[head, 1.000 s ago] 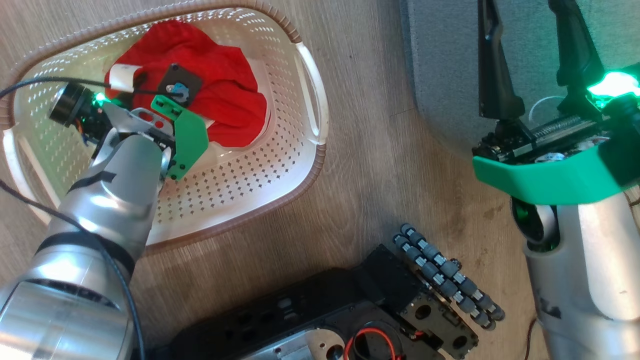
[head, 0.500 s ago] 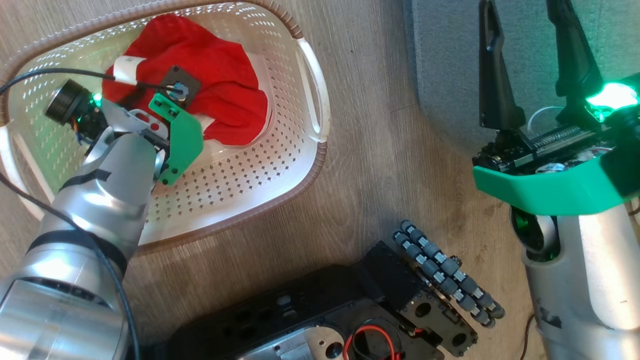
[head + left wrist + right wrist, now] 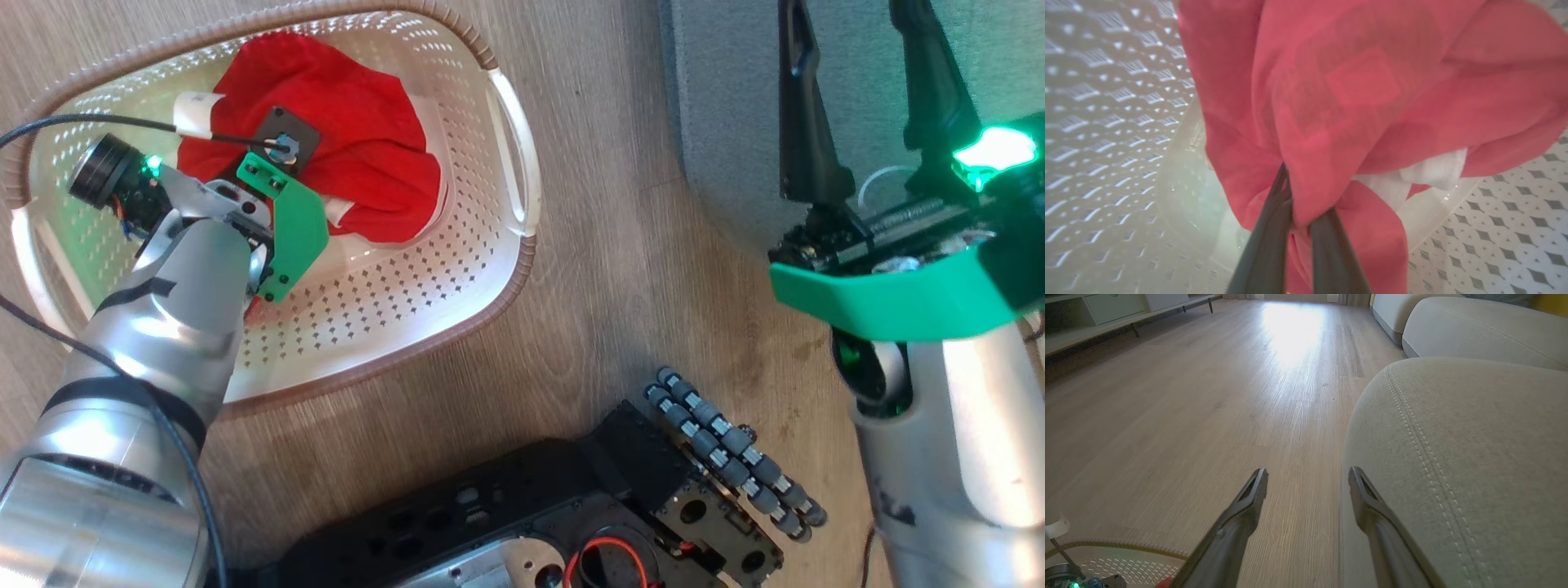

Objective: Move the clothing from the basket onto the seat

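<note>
Red clothing (image 3: 359,155) with a white band (image 3: 196,106) lies bunched in the cream perforated basket (image 3: 506,269) on the floor. My left wrist (image 3: 269,212) reaches down into the basket and hides the fingers in the head view. In the left wrist view my left gripper (image 3: 1300,204) is shut on a fold of the red clothing (image 3: 1372,102), which lies over the basket floor (image 3: 1515,212). My right gripper (image 3: 857,33) stands open with nothing in it at the left edge of the grey seat (image 3: 735,98). The right wrist view shows its fingers (image 3: 1307,473) apart beside the seat (image 3: 1474,457).
My dark wheeled base (image 3: 531,506) and its roller wheel (image 3: 735,449) sit below the basket on the wooden floor (image 3: 604,269). A second cushion (image 3: 1486,330) lies beyond the seat. A low pale cabinet (image 3: 1106,314) stands far across the floor.
The left wrist has shifted slightly to the left, and the red clothing still lies bunched in the basket. The right arm has hardly moved.
</note>
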{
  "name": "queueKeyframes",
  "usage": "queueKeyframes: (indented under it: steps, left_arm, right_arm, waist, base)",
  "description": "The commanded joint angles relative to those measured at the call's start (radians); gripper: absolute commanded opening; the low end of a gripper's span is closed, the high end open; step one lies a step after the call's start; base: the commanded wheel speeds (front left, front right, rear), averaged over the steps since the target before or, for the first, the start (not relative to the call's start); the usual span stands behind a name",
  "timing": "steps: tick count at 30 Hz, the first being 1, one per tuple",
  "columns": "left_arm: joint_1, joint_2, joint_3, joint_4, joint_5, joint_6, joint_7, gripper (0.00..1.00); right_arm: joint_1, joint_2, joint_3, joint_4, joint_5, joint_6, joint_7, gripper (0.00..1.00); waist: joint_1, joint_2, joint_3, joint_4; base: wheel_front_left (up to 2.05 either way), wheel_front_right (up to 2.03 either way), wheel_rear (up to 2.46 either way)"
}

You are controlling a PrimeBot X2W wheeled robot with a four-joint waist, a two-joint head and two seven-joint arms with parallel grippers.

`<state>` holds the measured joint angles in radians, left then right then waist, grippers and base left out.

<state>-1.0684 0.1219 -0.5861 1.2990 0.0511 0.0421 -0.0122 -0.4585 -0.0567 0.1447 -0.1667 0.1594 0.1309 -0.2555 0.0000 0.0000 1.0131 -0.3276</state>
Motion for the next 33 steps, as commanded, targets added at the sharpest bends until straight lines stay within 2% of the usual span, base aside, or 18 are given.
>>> queueKeyframes:
  steps: [1,7,18,23,25,31,33]
  left_arm:
    - [0.028,0.010,0.010,-0.008,-0.007,0.007,-0.014,0.00]
    - [0.039,0.004,0.021,-0.008,-0.036,0.015,-0.067,0.00]
    - [0.148,-0.053,0.036,-0.010,-0.105,0.005,-0.212,0.00]
    - [0.209,-0.065,0.051,-0.045,-0.148,0.003,-0.245,0.00]
    - [0.236,-0.068,0.060,-0.084,-0.169,0.004,-0.248,0.00]
    - [0.351,-0.069,0.108,-0.328,-0.214,0.022,-0.249,0.00]
    - [0.371,-0.068,0.120,-0.363,-0.219,0.023,-0.249,0.00]
  right_arm:
    - [0.017,0.006,0.019,-0.024,0.008,0.000,-0.006,1.00]
    - [-0.028,0.006,0.029,0.003,0.015,0.000,-0.006,1.00]
    - [0.010,0.006,0.006,0.068,-0.015,0.000,-0.006,1.00]
    - [0.038,0.006,-0.001,0.099,-0.036,0.000,-0.006,1.00]
    - [0.054,0.006,-0.008,0.112,-0.045,0.000,-0.006,1.00]
    - [0.099,0.006,-0.028,0.141,-0.053,0.000,-0.006,1.00]
    - [0.108,0.006,-0.027,0.146,-0.056,0.000,-0.006,1.00]
  waist:
    - [0.0000,0.0000,-0.009,0.000]
    - [0.0000,0.0000,-0.060,0.001]
    - [0.0000,0.0000,-0.284,0.081]
    - [0.0000,0.0000,-0.398,0.115]
    - [0.0000,0.0000,-0.446,0.130]
    - [0.0000,0.0000,-0.573,0.168]
    - [0.0000,0.0000,-0.592,0.174]
  base:
    - [0.00,0.00,0.00]
    - [0.00,0.00,0.00]
    - [0.00,0.00,0.00]
    - [0.00,0.00,0.00]
    - [0.00,0.00,0.00]
    - [0.00,0.00,0.00]
    - [0.00,0.00,0.00]
